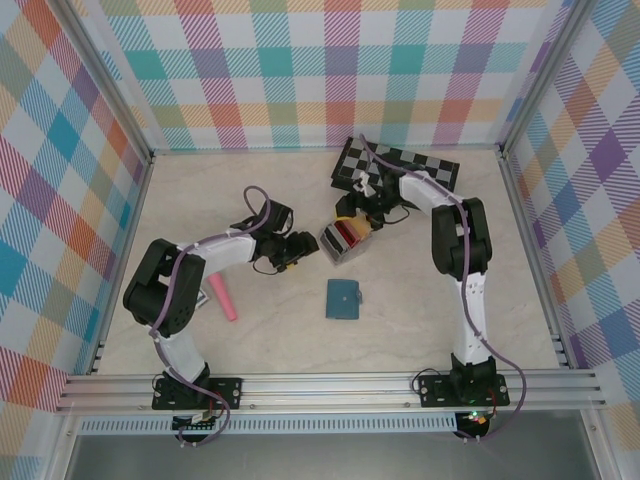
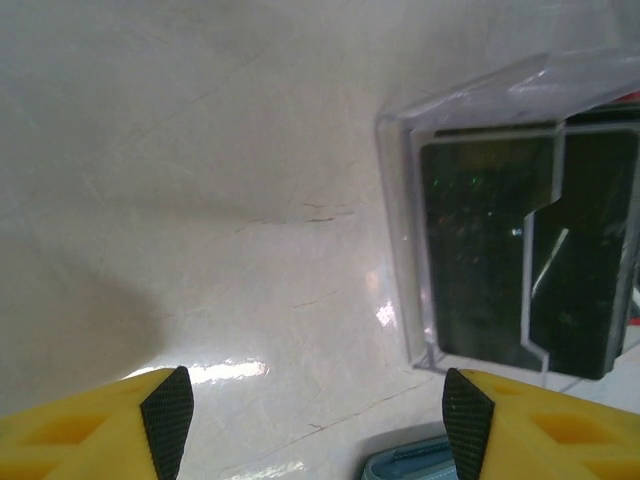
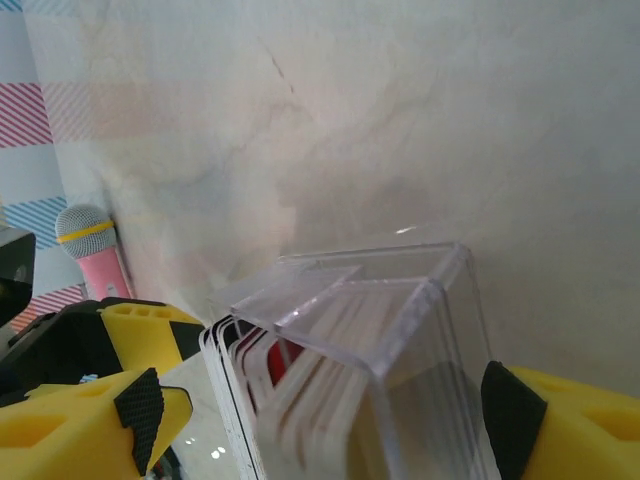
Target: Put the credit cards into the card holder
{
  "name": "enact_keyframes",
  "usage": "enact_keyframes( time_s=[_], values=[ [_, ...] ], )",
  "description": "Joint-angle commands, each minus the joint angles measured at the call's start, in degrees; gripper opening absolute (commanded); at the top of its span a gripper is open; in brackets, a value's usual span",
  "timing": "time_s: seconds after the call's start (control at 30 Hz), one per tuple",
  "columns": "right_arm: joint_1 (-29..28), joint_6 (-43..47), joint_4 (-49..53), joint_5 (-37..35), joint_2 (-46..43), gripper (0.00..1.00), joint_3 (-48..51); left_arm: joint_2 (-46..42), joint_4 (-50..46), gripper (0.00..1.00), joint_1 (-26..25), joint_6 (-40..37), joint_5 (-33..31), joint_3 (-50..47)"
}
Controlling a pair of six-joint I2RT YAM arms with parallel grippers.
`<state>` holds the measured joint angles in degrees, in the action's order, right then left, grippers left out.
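Note:
The credit cards (image 1: 347,232) stand upright in a clear acrylic rack (image 1: 340,243) at mid-table, with red ones showing. My right gripper (image 1: 357,214) hangs over the rack's far end. In the right wrist view it (image 3: 325,420) is open, its pads straddling the rack (image 3: 400,330) and a red card (image 3: 275,360), with a gap on the left side. My left gripper (image 1: 290,250) sits just left of the rack; it (image 2: 318,420) is open over bare table. A dark card (image 2: 480,250) shows through the rack wall (image 2: 400,200). The teal card holder (image 1: 344,299) lies closed in front of the rack, its edge (image 2: 415,465) low in the left wrist view.
A chessboard (image 1: 400,165) lies at the back right behind the right gripper. A pink stick (image 1: 222,297) lies near the left arm and is also in the right wrist view (image 3: 95,265). Checked walls enclose the table on three sides.

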<state>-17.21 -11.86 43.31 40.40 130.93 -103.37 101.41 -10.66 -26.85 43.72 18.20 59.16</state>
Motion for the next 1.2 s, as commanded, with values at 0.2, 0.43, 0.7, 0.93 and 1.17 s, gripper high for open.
enact_keyframes(
  time_s=[0.2, 0.43, 0.7, 0.93, 1.17],
  values=[
    [-0.2, -7.0, -9.1, 5.6, -10.2, 0.83, 10.1, -0.6, 9.0, 0.69, 0.6, 4.9, 4.3, -1.8],
    [-0.6, -8.9, -10.2, 3.8, -12.7, 0.83, 13.9, 2.2, 10.3, 0.67, 0.5, 5.8, 5.4, -0.6],
    [-1.2, -6.7, -3.8, -21.3, -19.2, 0.82, 12.4, 0.7, 8.4, 0.60, 0.6, 6.5, 2.0, -1.6],
    [-9.6, -0.3, -0.5, -35.2, -22.9, 0.75, 10.6, -8.3, 0.7, 0.62, 0.7, 6.1, -10.6, -5.7],
    [-20.5, 2.2, -0.2, -45.3, -19.9, 0.58, 9.4, -19.2, -1.2, 0.68, 0.9, 7.3, -19.2, -13.1]
  ],
)
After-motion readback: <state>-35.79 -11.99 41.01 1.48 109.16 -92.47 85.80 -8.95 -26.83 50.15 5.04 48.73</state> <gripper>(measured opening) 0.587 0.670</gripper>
